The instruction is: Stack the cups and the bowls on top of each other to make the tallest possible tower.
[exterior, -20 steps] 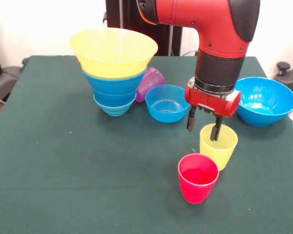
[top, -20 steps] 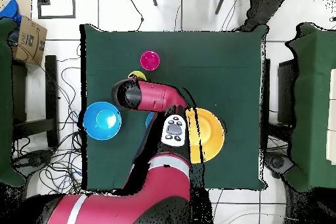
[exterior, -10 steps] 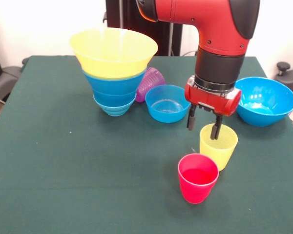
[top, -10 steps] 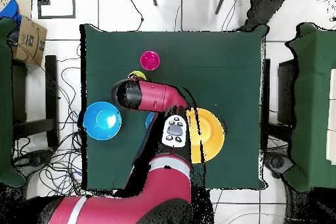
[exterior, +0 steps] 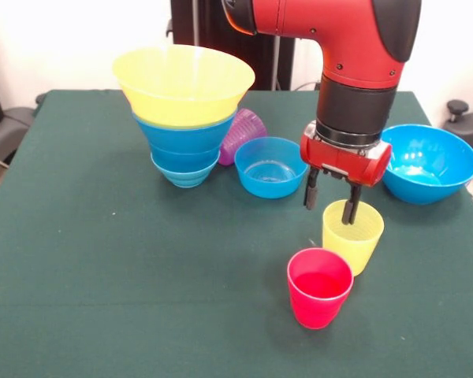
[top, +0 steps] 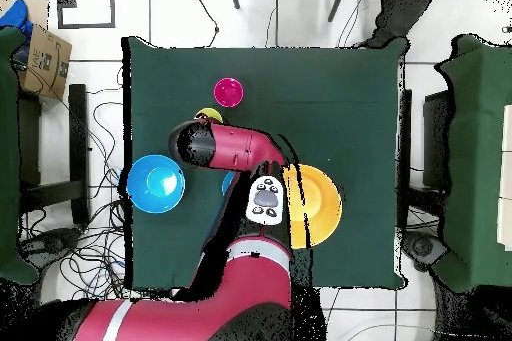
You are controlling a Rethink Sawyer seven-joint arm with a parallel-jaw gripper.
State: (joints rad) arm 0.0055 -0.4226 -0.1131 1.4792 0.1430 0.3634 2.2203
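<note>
End effector: the end effector (exterior: pixel 329 198) hangs over the yellow cup (exterior: pixel 352 235), released, its two fingers spread so that one dips just inside the rim at the cup's 9 o'clock side and the other stands outside it. Nothing is gripped.
Change: against the frames of a second ago the wrist has risen a little; the fingers sit higher on the rim than before. No cup or bowl has moved.
Meaning: I read this as a small correction of the straddle over the cup wall, or a backing off, and not a lift, since the cup stands where it stood.
Yellow cup: upright on the desk (exterior: pixel 102 260), mouth up, just behind the red cup (exterior: pixel 319 287) and very near it, possibly touching.
Red cup: upright, mouth up, at the 6 o'clock side of the yellow one in the front view.
Tower: the tower (exterior: pixel 184 110) stands at 10 o'clock from the end effector, blue bowls below and the wide yellow bowl on top; from above only that yellow bowl (top: pixel 312 205) shows.
Other pieces: a purple cup (exterior: pixel 243 135) lies on its side beside the tower; a small blue bowl (exterior: pixel 270 166) sits near it; a large blue bowl (exterior: pixel 427 162) sits at 3 o'clock.
Progress: partway, with three cups and two bowls loose.
Risk: a pinch on the thin rim may tip the cup against the red one.
</note>
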